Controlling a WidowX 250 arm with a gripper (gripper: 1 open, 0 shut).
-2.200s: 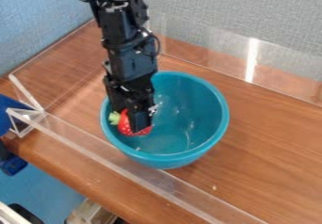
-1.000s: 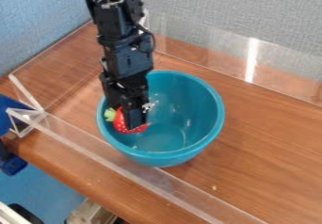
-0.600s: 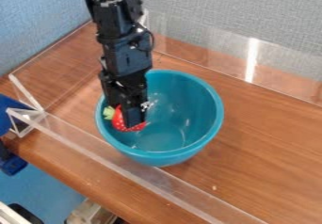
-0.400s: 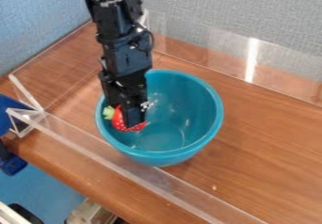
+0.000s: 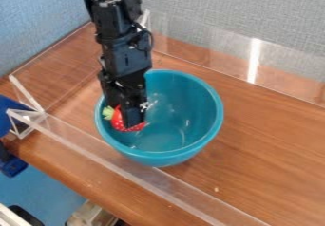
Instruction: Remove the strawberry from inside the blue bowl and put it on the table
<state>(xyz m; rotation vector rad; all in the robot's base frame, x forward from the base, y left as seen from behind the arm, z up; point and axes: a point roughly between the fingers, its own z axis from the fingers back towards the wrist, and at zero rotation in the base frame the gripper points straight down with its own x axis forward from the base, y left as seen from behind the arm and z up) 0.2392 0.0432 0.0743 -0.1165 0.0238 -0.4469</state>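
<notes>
The teal-blue bowl (image 5: 178,135) sits on the reddish-brown wood table (image 5: 273,144), close to the front acrylic wall. My black arm reaches straight down into the bowl's left side. The gripper (image 5: 128,122) is shut on the small red strawberry (image 5: 127,125), whose green top shows at the left fingertip. The strawberry is still inside the bowl, near its left inner wall, partly hidden by the fingers.
A clear acrylic wall (image 5: 114,159) runs along the front edge just before the bowl, and another (image 5: 273,64) stands at the back right. A blue object (image 5: 13,111) lies outside the barrier at the left. Bare wood stretches right of the bowl.
Since the earliest frame the bowl and the gripper with the strawberry have shifted slightly left; over the last second they kept shifting slightly left.
</notes>
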